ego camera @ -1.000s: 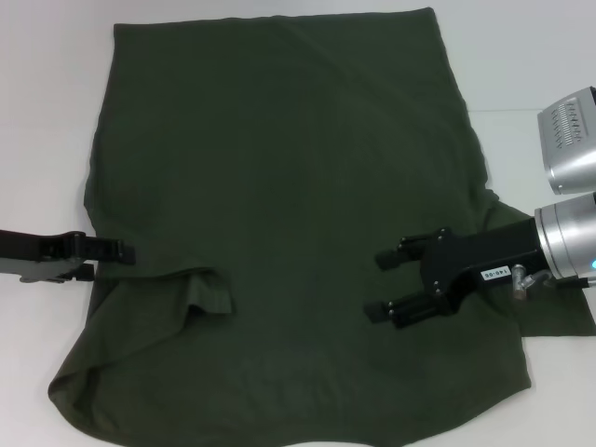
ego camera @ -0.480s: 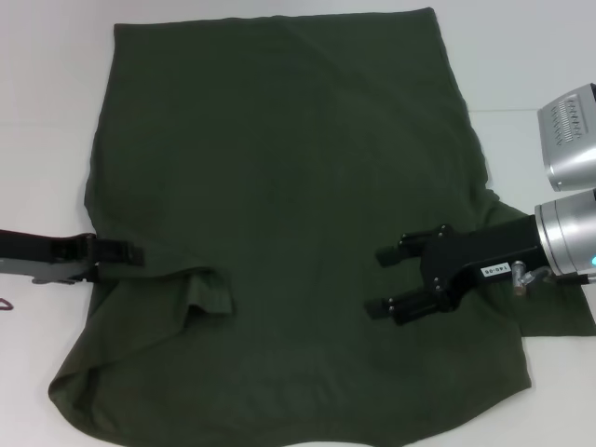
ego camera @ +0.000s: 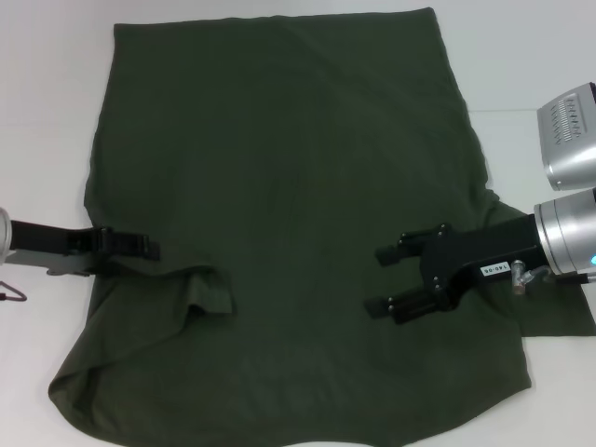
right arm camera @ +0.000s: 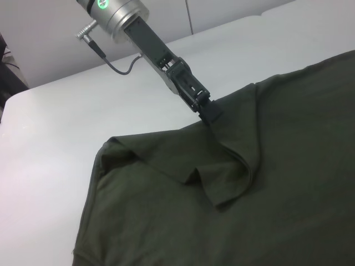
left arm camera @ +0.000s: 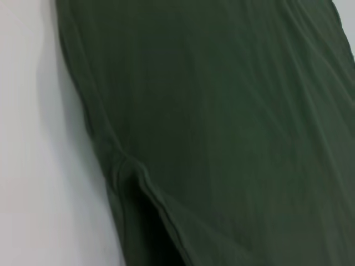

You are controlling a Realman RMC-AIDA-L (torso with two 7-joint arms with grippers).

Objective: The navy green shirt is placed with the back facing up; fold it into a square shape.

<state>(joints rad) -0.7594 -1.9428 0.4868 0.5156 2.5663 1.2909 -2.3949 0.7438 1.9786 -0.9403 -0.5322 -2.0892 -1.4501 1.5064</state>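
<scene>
You have the navy green shirt (ego camera: 279, 214) spread plain side up across the white table (ego camera: 47, 112), its straight hem at the far edge and the bottom running out of the head view nearest you. Near its left side a sleeve flap (ego camera: 207, 296) lies folded inward onto the body, with a raised crease running from it; the right wrist view shows the same flap (right arm camera: 222, 183) as a turned-over triangle.

Your left hand (ego camera: 140, 250) reaches in low from the left, its dark fingers over the shirt's left edge just above that flap. In the right wrist view its tip (right arm camera: 208, 111) sits at the cloth's edge with the fabric drawn up into a ridge there, but it is open and not pinching the cloth. Your right hand (ego camera: 380, 279) hovers over the shirt's right middle, its two fingers spread apart and pointing left, holding nothing.

Compared with a second ago, the left hand has pushed farther in over the shirt; the right hand has barely shifted.
</scene>
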